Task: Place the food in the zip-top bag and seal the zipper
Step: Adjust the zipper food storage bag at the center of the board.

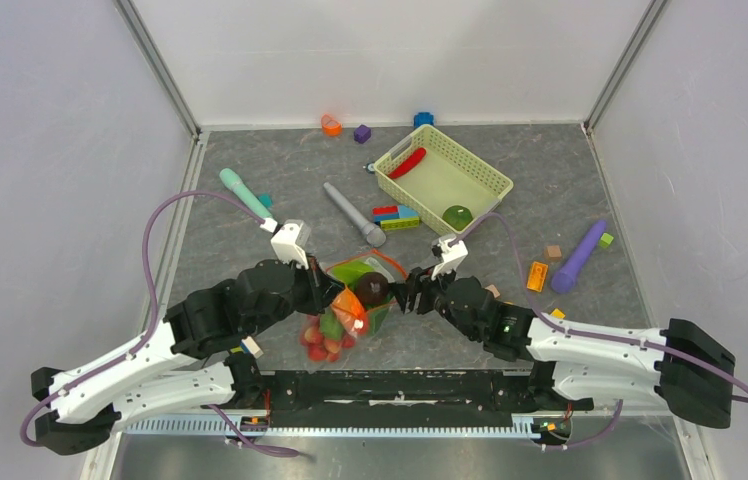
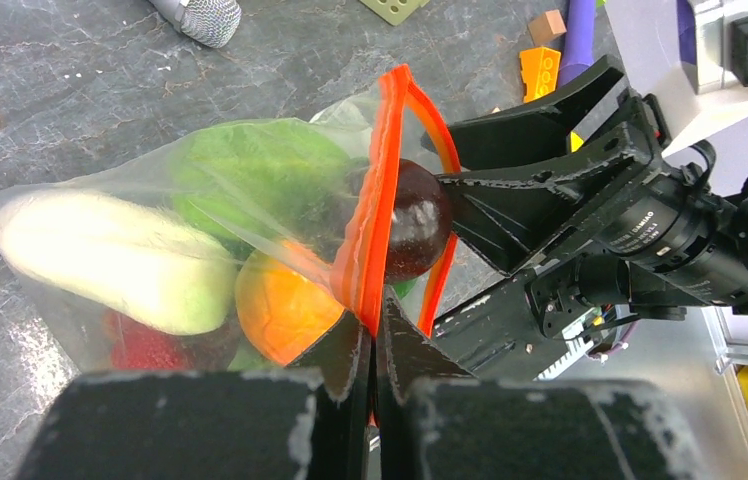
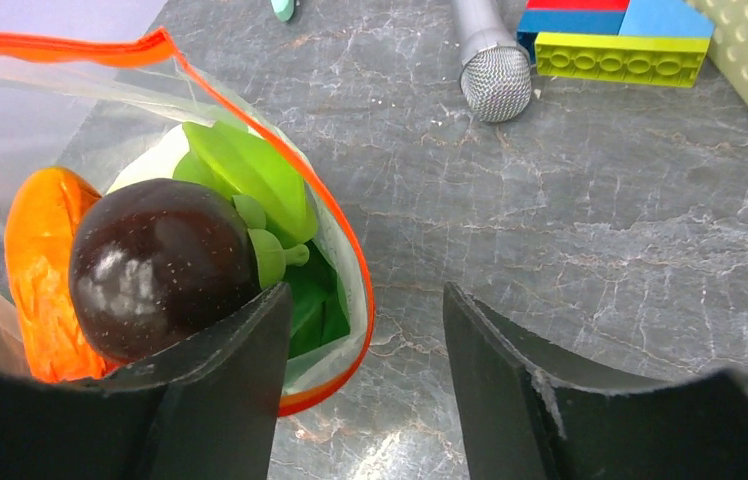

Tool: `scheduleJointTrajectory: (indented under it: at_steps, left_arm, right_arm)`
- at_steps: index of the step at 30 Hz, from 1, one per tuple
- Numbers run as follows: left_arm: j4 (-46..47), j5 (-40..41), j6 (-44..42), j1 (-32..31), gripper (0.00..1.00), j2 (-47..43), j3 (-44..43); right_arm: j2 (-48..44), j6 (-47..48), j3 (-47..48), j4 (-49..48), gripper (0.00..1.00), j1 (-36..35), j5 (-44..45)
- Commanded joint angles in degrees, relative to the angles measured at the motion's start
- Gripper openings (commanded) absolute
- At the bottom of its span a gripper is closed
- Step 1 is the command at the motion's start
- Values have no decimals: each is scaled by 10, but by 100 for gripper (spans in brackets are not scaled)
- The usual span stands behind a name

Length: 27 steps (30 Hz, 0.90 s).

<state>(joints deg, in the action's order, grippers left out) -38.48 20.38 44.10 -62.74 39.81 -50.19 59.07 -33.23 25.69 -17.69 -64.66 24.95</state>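
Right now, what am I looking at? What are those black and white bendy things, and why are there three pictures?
Those are two robot arms. One picture looks down from above; the other two come from little cameras on each arm's wrist. On the grey table lie toy blocks, sticks and a green basket. The left tool pinches the orange zipper of a clear bag with toy food inside. The right tool is open, next to a dark purple piece sitting at the bag's mouth.

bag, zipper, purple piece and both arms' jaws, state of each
zip-top bag: open, holding food
zipper: unsealed
dark purple piece: in the bag's mouth
left gripper: jaws shut on zipper
right gripper: jaws open
basket: upright
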Motion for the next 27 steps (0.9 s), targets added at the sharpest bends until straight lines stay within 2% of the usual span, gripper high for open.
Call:
scheduleJointTrajectory:
  at_steps: [1,9,10,17,22,27]
  left_arm:
    - [64,-10,9,-1,3,-7,-5]
    - [63,11,14,-1,3,-6,-7]
    - [62,15,14,-1,3,-5,-8]
    - [26,46,14,0,4,13,-45]
    - [-11,76,11,-1,5,33,-79]
    - [-21,51,-17,-1,5,57,-115]
  right_arm:
    - [14,-13,9,-31,57,4,-11]
    - [-2,24,16,-29,11,4,-17]
    - [-4,35,21,-26,2,4,-20]
    - [-2,89,78,31,0,4,-40]
    - [5,147,178,150,0,4,-41]
    - [39,194,265,227,0,4,-70]
